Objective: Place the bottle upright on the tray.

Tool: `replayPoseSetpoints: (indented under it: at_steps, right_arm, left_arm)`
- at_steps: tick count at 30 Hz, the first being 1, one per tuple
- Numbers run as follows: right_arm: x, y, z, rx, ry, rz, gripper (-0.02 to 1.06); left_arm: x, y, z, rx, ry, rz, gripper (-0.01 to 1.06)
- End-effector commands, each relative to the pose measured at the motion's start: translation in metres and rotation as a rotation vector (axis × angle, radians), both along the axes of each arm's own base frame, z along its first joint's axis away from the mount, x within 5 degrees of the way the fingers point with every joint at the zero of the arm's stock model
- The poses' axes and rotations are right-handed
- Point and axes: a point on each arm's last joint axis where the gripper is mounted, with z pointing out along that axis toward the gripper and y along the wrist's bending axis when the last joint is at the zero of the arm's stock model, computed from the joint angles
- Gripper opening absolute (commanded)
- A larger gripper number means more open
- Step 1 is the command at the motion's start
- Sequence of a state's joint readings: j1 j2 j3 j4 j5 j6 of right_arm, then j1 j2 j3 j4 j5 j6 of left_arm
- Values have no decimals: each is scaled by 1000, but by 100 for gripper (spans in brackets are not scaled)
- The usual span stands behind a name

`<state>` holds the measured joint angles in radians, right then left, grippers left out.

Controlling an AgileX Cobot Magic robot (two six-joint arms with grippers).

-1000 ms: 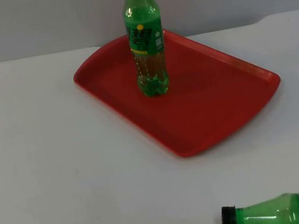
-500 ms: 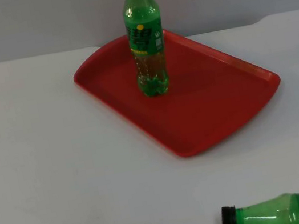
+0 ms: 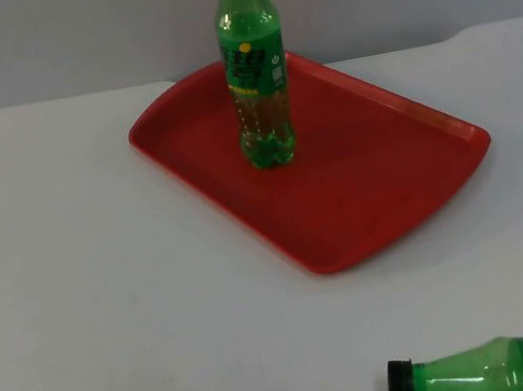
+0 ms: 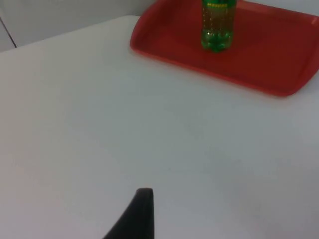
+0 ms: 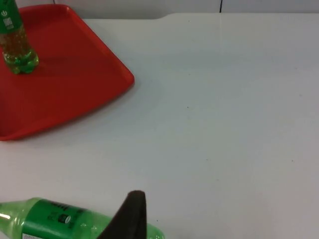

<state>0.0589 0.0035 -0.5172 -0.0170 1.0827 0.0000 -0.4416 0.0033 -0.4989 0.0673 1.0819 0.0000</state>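
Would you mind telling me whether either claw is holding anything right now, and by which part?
Nothing is held: the lying green plastic bottle rests on the table.

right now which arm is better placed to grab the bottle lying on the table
Right. The lying bottle sits just beyond the right pincer, while the left pincer faces bare table short of the tray.

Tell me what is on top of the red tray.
One green bottle stands upright on the red tray, near its far edge. The tray surface under the bottle's base is covered.

On the white table (image 3: pixel 75 289) lie a red tray (image 3: pixel 371 186) and a fallen green bottle (image 3: pixel 504 365).
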Motion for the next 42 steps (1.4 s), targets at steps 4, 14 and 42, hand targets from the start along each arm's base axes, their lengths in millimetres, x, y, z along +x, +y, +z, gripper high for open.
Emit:
replayPoseSetpoints:
  at_steps: [4, 14, 42]
  right_arm:
    - [0, 0, 0, 2, -5, -6, 105]
    - [0, 0, 0, 2, -5, -6, 105]
    - [0, 1, 0, 8, -6, -2, 105]
  left_arm:
    - [0, -1, -1, -14, 0, -16, 105]
    - [0, -1, -1, -14, 0, -16, 105]
    - [0, 0, 0, 3, -8, -4, 105]
